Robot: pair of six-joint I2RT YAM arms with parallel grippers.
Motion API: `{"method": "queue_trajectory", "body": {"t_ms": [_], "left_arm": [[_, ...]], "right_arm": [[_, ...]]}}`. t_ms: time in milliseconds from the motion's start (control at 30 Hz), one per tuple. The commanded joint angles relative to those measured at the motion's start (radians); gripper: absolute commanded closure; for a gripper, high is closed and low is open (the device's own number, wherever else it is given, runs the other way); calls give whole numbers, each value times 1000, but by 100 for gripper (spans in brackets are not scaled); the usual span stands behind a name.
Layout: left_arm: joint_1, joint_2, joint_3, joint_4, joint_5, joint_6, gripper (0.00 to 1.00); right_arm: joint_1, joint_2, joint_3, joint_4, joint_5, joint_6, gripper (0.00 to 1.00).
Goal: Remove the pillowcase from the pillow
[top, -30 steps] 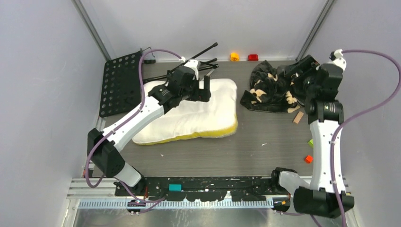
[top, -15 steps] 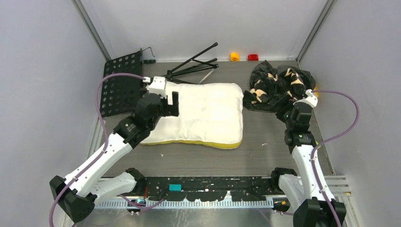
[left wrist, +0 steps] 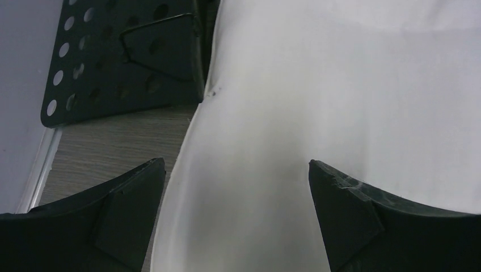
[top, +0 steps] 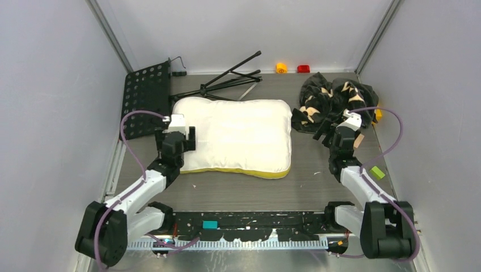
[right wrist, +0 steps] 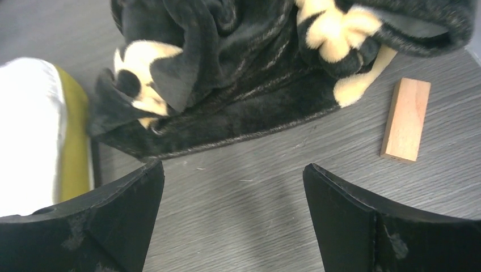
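While both arms have drawn back nearward, the pillow (top: 238,136) lies bare at mid-table, its left edge under the left gripper (left wrist: 236,162), parted and empty. Pillowcase (top: 332,101): crumpled heap, far right, just beyond the right gripper (right wrist: 232,166), likewise parted, empty.

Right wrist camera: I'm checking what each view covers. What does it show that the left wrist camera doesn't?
Only the right wrist view shows the crumpled pillowcase and a wooden block lying beside it. Only the left wrist view shows the black perforated plate. Both show the bare white pillow, the grey table, and an open gripper: the right gripper in its own view, the left gripper in its own.
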Motion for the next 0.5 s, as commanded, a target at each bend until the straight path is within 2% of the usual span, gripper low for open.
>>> {"method": "queue_trajectory", "body": {"t_ms": [0, 100, 200, 300, 367, 467], "left_arm": [[137, 79, -50, 302, 116, -7, 0], [208, 185, -81, 402, 173, -24, 0], [231, 272, -123, 550, 209, -9, 0], [248, 307, -67, 477, 252, 46, 0], [260, 331, -52, 487, 238, 45, 0], [296, 352, -28, 454, 301, 36, 0]], "right_arm": [[1, 132, -11, 234, 38, -98, 4], [-1, 243, -26, 354, 52, -98, 4], [-21, 315, -27, 423, 7, -69, 4], [-29, 386, 26, 420, 0, -96, 6], [-29, 420, 54, 403, -9, -130, 8], [-26, 537, -22, 653, -24, -152, 12]]}}
